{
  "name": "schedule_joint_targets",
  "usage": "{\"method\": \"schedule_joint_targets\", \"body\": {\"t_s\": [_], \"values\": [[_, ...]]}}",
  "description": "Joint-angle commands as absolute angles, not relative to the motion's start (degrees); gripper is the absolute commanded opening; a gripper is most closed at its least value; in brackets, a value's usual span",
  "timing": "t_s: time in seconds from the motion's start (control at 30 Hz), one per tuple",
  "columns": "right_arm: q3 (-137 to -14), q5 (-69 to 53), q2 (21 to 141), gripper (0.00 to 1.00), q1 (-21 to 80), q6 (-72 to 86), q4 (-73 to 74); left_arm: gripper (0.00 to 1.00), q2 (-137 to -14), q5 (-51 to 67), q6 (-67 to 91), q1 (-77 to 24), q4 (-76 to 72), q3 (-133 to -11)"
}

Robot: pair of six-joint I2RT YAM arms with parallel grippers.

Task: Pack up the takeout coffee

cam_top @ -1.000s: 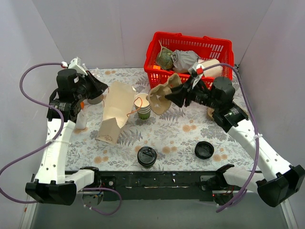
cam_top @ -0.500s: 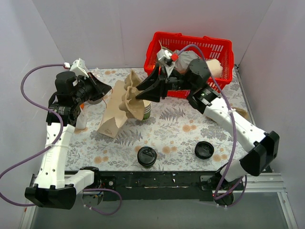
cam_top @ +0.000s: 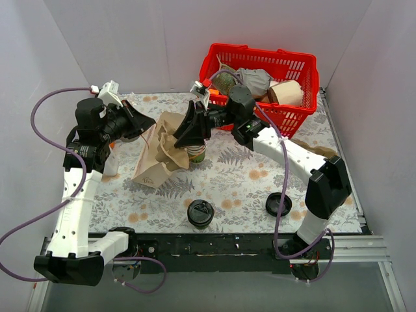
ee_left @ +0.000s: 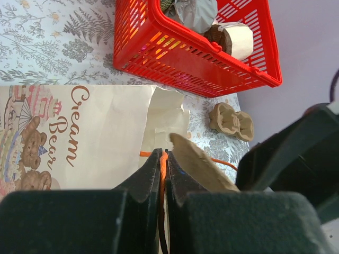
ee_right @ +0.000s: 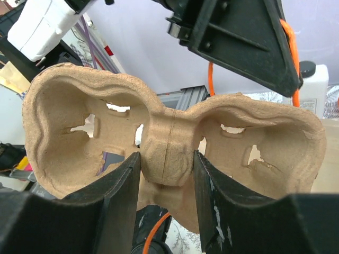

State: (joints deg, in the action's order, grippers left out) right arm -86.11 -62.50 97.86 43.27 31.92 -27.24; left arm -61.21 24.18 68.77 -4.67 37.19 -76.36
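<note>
- Takeout coffee [cam_top: 200, 214] stands upright at the near edge of the flowered table [cam_top: 247, 175], between the two arm bases and well apart from both grippers.
- A loose black lid [cam_top: 278, 204] lies off to its right.
- The left gripper [ee_left: 161, 159] is pinched tight on the orange handle [ee_right: 210, 79] of the paper bag [ee_left: 79, 137].
- The right gripper [ee_right: 167, 169] is clamped on the middle ridge of a pulp cup carrier [ee_right: 275, 153], held at the bag's mouth.
- A red basket [cam_top: 260, 49] sits behind them.
</note>
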Motion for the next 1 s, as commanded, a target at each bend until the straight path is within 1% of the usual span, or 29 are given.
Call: {"method": "schedule_joint_targets", "body": {"t_s": [0.0,0.03,0.1,0.13,0.17,0.27,0.37,0.53,0.63,0.77,0.97], "values": [[-89.2,-63.6,98.6,0.4,43.2,31.9,-28.5,0.0,-59.3,27.5,67.7,-4.7,36.0,-76.7],[-90.0,-62.9,99.3,0.4,43.2,30.0,-26.6,0.0,-59.4,28.6,67.6,-4.7,36.2,-76.8],[-92.7,-60.7,99.9,0.4,43.2,25.5,-18.0,0.0,-59.4,29.4,67.4,-4.7,36.1,-76.9],[-93.6,-59.7,100.3,0.4,43.2,19.6,-14.9,0.0,-59.4,30.1,67.3,-4.7,36.1,-77.0],[-94.2,-57.4,100.4,0.4,43.2,16.9,-9.8,0.0,-59.4,30.9,67.1,-4.7,36.0,-77.0],[-96.6,-52.7,100.5,0.4,43.1,7.2,-2.7,0.0,-59.6,33.0,67.0,-4.7,35.9,-77.1],[-98.5,-51.9,101.4,0.4,42.9,1.9,3.0,0.0,-60.1,33.9,66.6,-4.7,35.7,-77.3],[-96.4,-52.9,100.6,0.39,42.6,-4.4,4.8,0.0,-61.3,34.9,65.2,-4.7,36.4,-77.4],[-96.0,-50.8,100.4,0.38,42.6,-7.3,6.7,0.0,-61.8,35.4,64.0,-4.7,36.6,-77.5],[-94.7,-44.8,100.5,0.37,42.5,-6.1,7.1,0.0,-62.0,35.2,62.8,-4.7,36.7,-77.6],[-90.4,-35.0,99.1,0.36,42.7,-0.9,3.6,0.0,-62.2,34.5,61.5,-4.7,37.3,-78.5]]}}
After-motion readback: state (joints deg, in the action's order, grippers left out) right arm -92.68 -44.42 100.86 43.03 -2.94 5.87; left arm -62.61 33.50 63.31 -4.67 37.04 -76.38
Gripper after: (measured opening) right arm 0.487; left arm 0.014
